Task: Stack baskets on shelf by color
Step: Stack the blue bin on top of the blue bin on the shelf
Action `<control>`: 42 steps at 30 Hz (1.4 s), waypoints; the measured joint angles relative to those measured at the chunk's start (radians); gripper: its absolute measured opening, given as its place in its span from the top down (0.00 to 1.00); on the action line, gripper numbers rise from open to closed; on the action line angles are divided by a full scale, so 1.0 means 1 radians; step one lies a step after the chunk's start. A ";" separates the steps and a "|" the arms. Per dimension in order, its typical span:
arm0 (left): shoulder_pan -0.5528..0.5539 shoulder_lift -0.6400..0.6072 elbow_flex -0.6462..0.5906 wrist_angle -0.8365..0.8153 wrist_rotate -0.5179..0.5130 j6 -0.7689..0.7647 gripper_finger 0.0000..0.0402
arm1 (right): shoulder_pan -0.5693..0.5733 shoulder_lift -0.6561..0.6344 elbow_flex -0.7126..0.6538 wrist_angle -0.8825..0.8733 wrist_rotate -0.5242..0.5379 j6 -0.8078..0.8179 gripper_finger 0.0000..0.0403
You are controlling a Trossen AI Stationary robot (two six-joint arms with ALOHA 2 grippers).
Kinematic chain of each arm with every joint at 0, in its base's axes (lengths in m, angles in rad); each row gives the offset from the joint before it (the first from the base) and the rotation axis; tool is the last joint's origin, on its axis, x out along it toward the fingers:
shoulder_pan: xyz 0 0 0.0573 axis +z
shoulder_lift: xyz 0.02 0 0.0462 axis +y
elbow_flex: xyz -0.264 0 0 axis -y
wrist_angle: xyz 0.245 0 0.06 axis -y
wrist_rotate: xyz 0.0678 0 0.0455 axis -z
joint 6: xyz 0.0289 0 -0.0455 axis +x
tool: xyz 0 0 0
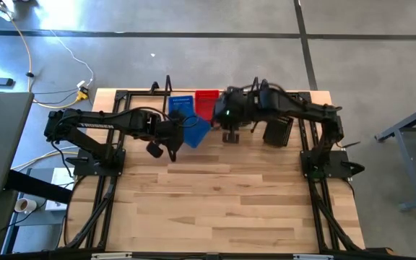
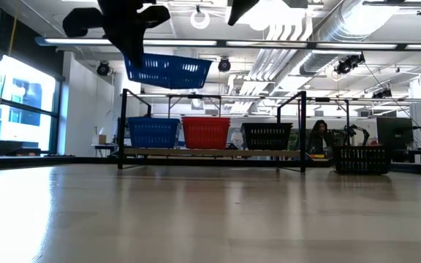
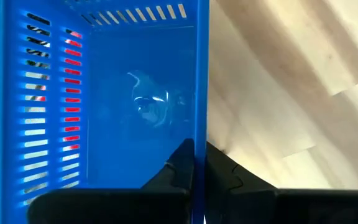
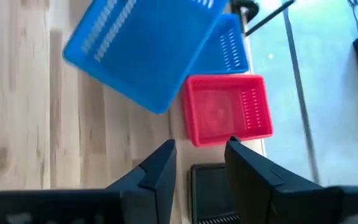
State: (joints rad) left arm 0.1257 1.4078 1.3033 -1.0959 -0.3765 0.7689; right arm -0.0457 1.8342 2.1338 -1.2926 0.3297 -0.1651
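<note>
Three baskets stand in a row on the shelf: blue, red and black. The left gripper, jaws clenched on its wall, holds another blue basket tilted in the air above the shelf's blue one. The right gripper hovers over the shelf, jaws released. A further black basket sits on the desk beside the shelf.

Left arm reaches across table's back half, left gripper raised high, fingers clamped tight on thin blue wall. Right arm stretches in from opposite side, right gripper pointing down, fingers parted, nothing between (hovering, not touching).
</note>
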 joint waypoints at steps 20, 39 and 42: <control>0.041 0.000 0.000 0.124 -0.176 0.187 1.00 | -0.239 0.008 -0.003 0.369 -0.324 0.142 0.69; 0.093 0.000 0.000 0.114 -0.104 0.321 1.00 | -0.261 0.140 -0.004 0.348 -0.365 0.131 0.69; 0.092 0.000 0.000 0.116 -0.107 0.338 1.00 | -0.265 0.161 -0.004 0.348 -0.375 0.148 0.69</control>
State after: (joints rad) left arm 0.2180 1.4078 1.3033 -0.9799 -0.4839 1.1069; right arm -0.3106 1.9949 2.1300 -0.9448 -0.0451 -0.0166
